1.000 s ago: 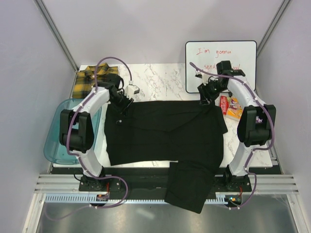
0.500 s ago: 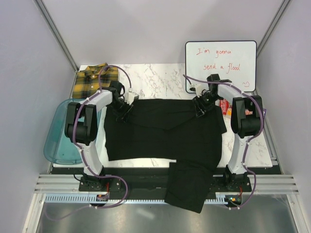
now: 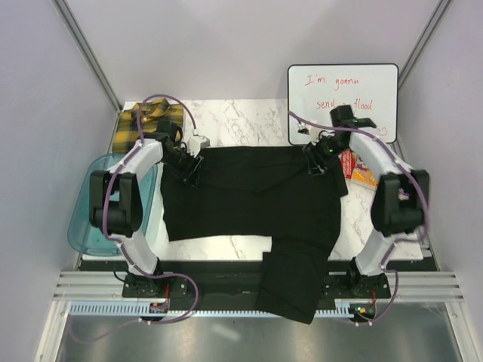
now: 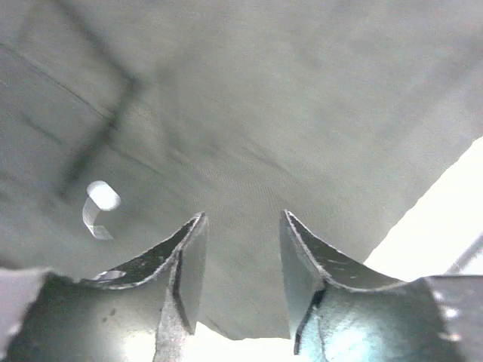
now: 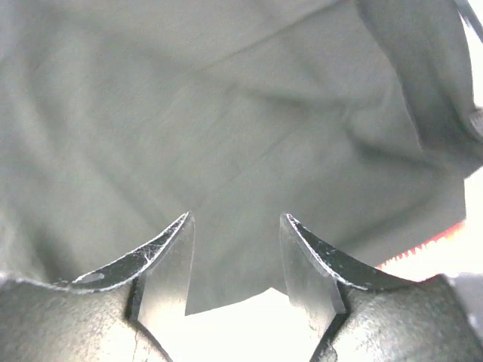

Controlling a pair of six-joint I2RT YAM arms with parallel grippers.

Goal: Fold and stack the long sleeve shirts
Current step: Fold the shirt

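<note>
Your left claw and right claw are spread over the black shirt; the plaid shirt is partly hidden.

Left of shirt, tub; whiteboard behind right

Matt black cloth shirt (glossy marble-look table)

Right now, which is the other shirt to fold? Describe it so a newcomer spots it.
Find the marble table, then its far left corner, just beyond the blue tub. The plaid shirt lies there. It alone is yellow-and-black checked; the black shirt across the middle is plain.
</note>
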